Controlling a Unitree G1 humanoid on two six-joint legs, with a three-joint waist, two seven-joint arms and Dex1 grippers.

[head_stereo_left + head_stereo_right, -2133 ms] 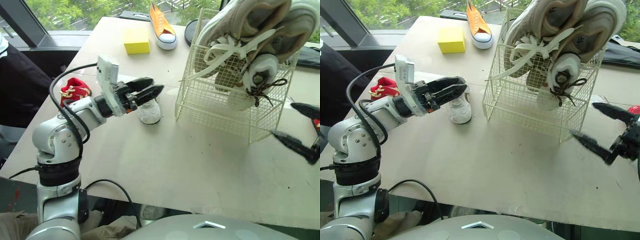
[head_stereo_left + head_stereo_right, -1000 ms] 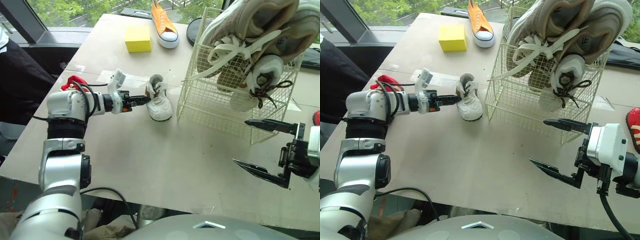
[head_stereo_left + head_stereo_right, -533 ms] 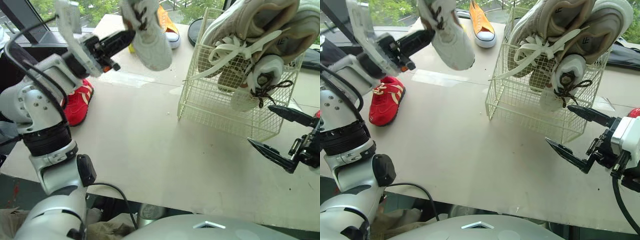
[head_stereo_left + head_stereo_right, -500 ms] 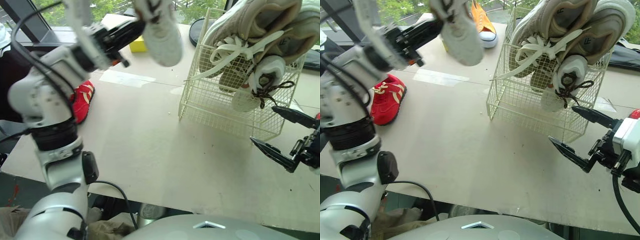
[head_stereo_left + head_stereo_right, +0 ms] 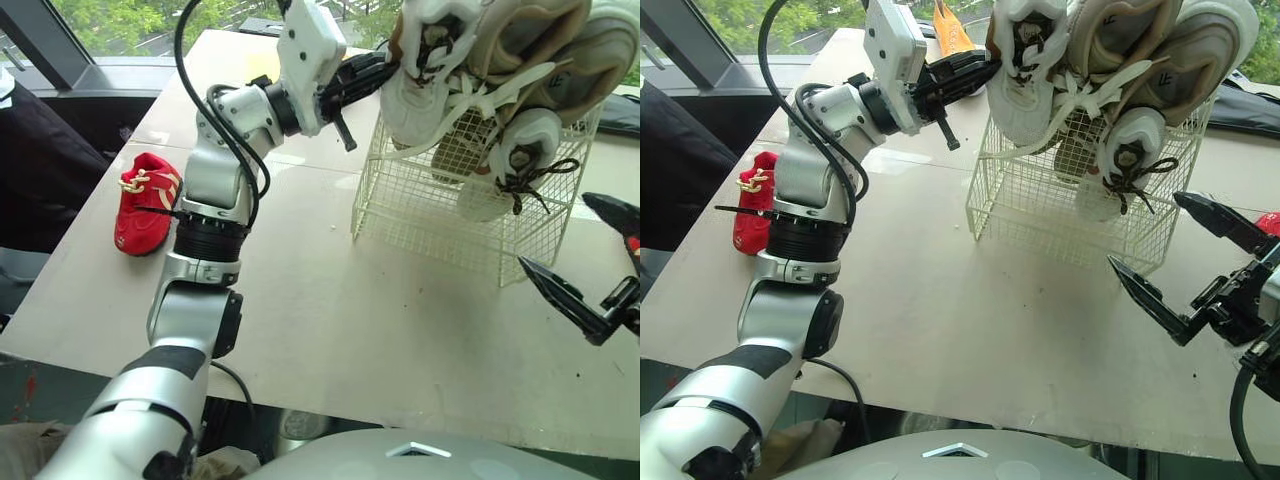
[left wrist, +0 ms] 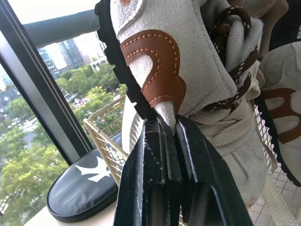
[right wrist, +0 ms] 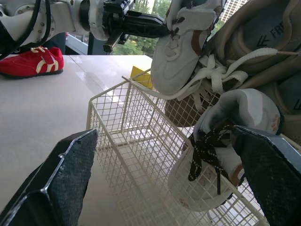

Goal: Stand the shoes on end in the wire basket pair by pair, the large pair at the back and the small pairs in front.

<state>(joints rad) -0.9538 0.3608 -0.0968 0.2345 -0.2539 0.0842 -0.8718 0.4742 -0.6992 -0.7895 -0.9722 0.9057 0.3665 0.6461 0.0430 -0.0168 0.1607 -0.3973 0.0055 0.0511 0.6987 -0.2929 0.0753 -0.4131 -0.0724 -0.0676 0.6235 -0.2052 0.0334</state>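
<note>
My left gripper [image 5: 378,68] is shut on the side of a small white shoe [image 5: 415,92] with brown patches [image 6: 157,70]. It holds the shoe in the air at the top near-left corner of the wire basket [image 5: 430,215]. A large beige pair of sneakers [image 5: 535,40] stands on end at the back of the basket. A second small white shoe [image 5: 508,165] with brown laces sits in its front right part. My right gripper [image 5: 553,230] hangs open and empty to the right of the basket, well above the table.
A small red shoe [image 5: 145,200] lies on the table at the left. An orange shoe [image 5: 950,30] lies at the far edge behind my left arm. A black round object [image 6: 84,181] rests behind the basket. Bare tabletop [image 5: 380,310] spreads in front of the basket.
My left arm has swung the small white shoe rightward, from above the table's left side to the basket's top corner. The right gripper has barely shifted.
</note>
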